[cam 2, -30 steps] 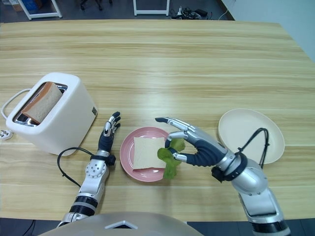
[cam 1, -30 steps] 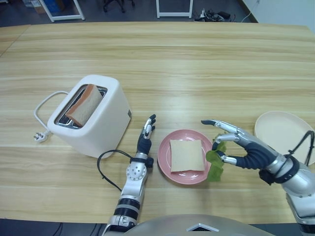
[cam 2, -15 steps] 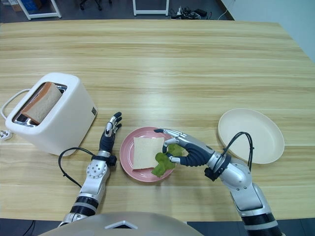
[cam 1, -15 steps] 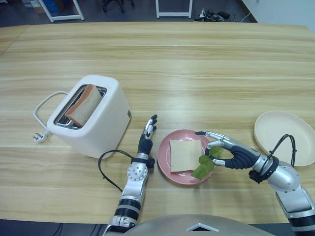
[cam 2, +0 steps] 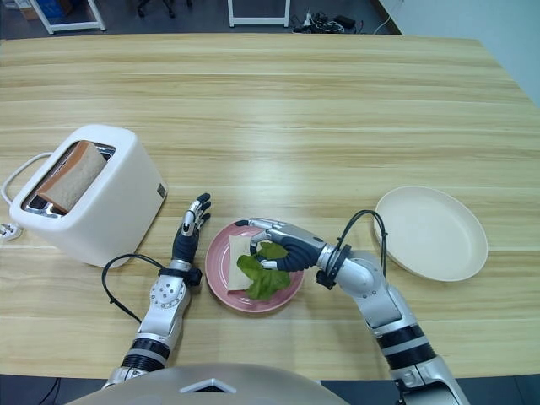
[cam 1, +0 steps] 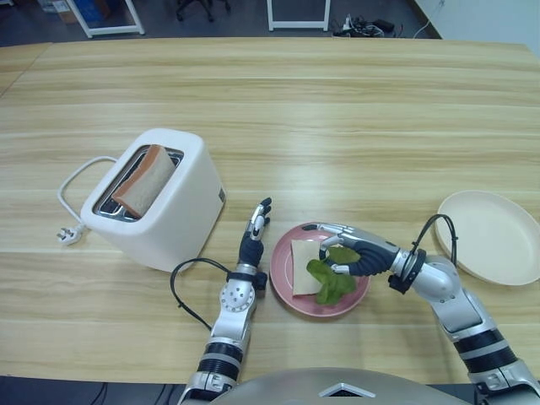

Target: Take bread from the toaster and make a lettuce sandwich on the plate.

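Pinching a green lettuce leaf [cam 1: 327, 278] in the curled fingers of the right hand [cam 1: 354, 253], with the hand reaching in from the right and hovering low over the pink plate [cam 1: 280, 283]. Letting the leaf hang down across the right part of the bread slice [cam 1: 299, 253] lying flat on that plate, with its lower end spreading toward the near rim; not managing to tell whether the leaf is already touching the bread or hanging just above it.

Holding the left hand [cam 1: 253, 232] above the worktop [cam 1: 337, 126] just left of the pink plate, with fingers stretched out straight toward the far side, close together, grasping nothing and touching neither plate nor bread.

Looking down on a white toaster [cam 1: 181, 215] standing well to the left of the plate, turned at an angle, and carrying a second slice of bread [cam 1: 145, 179] leaning in its slot with the brown crust showing above the top. Seeing the toaster's white cord [cam 1: 72, 181] looping off its left side and ending in a plug [cam 1: 67, 234] lying loose on the wood.

Noting a cream plate [cam 1: 489, 236] sitting at the right edge, well apart from the pink one and holding no food.
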